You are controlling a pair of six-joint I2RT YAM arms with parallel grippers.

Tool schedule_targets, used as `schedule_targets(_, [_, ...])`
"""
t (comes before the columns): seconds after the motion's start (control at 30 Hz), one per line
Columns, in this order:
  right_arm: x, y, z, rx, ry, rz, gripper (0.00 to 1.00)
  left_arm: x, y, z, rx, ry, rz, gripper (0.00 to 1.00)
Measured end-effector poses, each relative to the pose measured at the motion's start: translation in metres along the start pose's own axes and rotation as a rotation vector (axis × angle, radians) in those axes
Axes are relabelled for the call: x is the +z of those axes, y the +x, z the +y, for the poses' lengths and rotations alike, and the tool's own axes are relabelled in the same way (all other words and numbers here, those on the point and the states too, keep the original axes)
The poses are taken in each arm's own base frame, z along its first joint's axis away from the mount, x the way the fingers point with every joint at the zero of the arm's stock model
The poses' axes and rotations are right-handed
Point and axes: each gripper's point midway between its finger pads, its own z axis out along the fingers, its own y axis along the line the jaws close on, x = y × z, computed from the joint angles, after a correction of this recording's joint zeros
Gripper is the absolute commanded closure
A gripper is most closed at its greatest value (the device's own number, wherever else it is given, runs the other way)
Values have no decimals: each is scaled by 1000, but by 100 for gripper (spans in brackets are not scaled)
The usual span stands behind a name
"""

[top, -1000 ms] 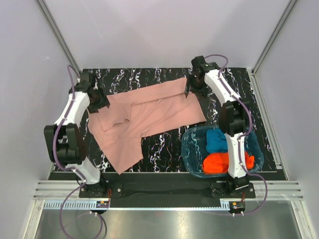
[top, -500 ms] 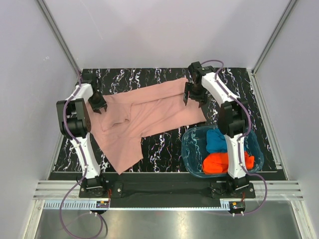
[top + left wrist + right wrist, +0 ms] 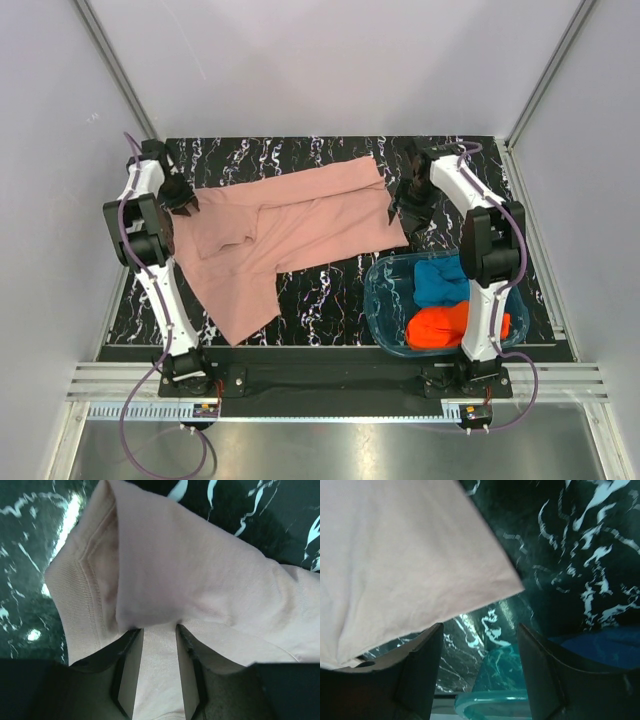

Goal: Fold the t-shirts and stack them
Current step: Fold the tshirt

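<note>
At the far left, the left gripper (image 3: 180, 196) rests with fingers apart on a folded edge of the dusty-pink shirt (image 3: 290, 225), which lies spread and rumpled across the middle of the table (image 3: 330, 290). At the shirt's right corner the right gripper (image 3: 408, 206) hangs with jaws apart, holding nothing. Near right, the blue shirt (image 3: 435, 282) and orange-red shirt (image 3: 445, 325) sit bunched in the tub (image 3: 372, 300).

If only one side were gripped, a pull from the left would likely drag the cloth askew. The right jaws, just beside the corner, could close on bare tabletop.

The surface is glossy black marble-patterned, and pale plain walls (image 3: 330, 70) enclose it.
</note>
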Motion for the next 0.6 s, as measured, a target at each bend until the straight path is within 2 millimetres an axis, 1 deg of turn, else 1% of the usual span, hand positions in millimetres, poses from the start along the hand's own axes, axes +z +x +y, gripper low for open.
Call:
schedule_targets(0.07, [4, -10, -5, 26, -1, -10, 32, 1, -5, 3, -8, 9, -1, 61])
schedule_targets(0.13, [5, -21, -2, 34, -8, -21, 32, 0, -9, 6, -15, 14, -4, 61])
schedule_targets(0.27, [11, -50, 25, 20, -48, -71, 31, 1, -14, 8, -13, 12, -4, 57])
schedule_targets(0.33, [16, -58, 37, 8, -59, -83, 31, 1, -18, 7, -9, 15, -7, 55])
schedule_targets(0.37, [19, -61, 44, 0, -65, -89, 31, 2, -20, 6, -5, 16, -13, 53])
schedule_targets(0.47, [31, -61, 61, -18, -66, -90, 32, 2, -26, 5, 3, 20, -25, 50])
schedule_targets(0.6, [48, -58, 73, -34, -26, -90, 31, 2, -27, 4, 1, 33, -28, 45])
